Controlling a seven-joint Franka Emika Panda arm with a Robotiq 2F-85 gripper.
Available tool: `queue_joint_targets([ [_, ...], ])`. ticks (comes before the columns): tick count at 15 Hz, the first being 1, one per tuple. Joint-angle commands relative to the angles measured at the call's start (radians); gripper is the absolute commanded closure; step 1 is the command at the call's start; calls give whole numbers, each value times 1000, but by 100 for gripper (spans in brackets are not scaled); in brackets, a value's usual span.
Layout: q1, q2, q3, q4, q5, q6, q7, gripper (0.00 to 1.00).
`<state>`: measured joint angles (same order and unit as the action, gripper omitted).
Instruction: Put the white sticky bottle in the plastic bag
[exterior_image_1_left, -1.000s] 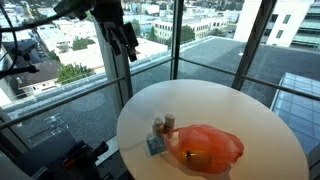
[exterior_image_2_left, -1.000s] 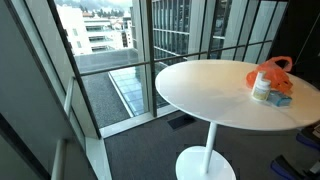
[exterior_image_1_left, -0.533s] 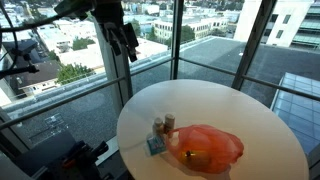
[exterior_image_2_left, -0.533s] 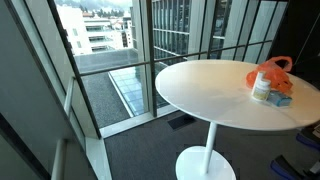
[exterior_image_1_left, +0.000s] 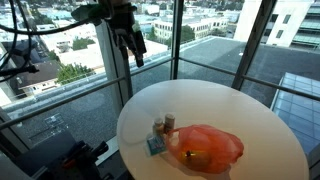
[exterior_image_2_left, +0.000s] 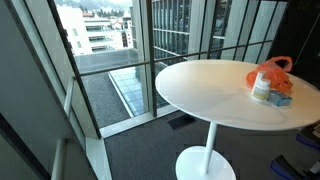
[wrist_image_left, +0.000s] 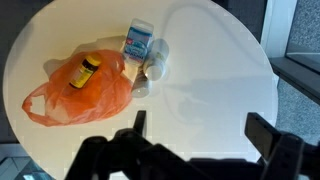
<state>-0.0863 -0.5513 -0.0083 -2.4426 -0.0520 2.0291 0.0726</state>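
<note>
The white bottle (wrist_image_left: 157, 60) stands on the round white table (wrist_image_left: 215, 70) beside the orange plastic bag (wrist_image_left: 82, 92). It also shows in both exterior views (exterior_image_1_left: 159, 128) (exterior_image_2_left: 262, 91). The bag (exterior_image_1_left: 207, 147) (exterior_image_2_left: 272, 72) lies on the table with a yellow-labelled bottle (wrist_image_left: 85, 72) inside it. My gripper (wrist_image_left: 200, 128) is open and empty, high above the table and well clear of the bottle. In an exterior view it hangs in front of the window (exterior_image_1_left: 133, 47).
A blue and white packet (wrist_image_left: 138, 43) (exterior_image_1_left: 155, 145) lies next to the white bottle. A second small bottle (exterior_image_1_left: 169, 121) stands close by. Glass windows with dark frames (exterior_image_1_left: 177, 35) surround the table. The table stands on one white pedestal (exterior_image_2_left: 209, 150).
My gripper has moved a little to the right and down in the exterior view. The bottle, bag and packet have not moved.
</note>
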Motion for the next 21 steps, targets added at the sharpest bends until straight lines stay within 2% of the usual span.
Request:
queue_joint_targets([
  [1,-10,113,-22,68,3,-40,15,0],
  [8,-31,227,-97,20,28,33,-25,0],
  [14,-44,307,-122,-49,4,198,-32,0],
  [21,-43,330,-113,-33,14,185,-2,0],
])
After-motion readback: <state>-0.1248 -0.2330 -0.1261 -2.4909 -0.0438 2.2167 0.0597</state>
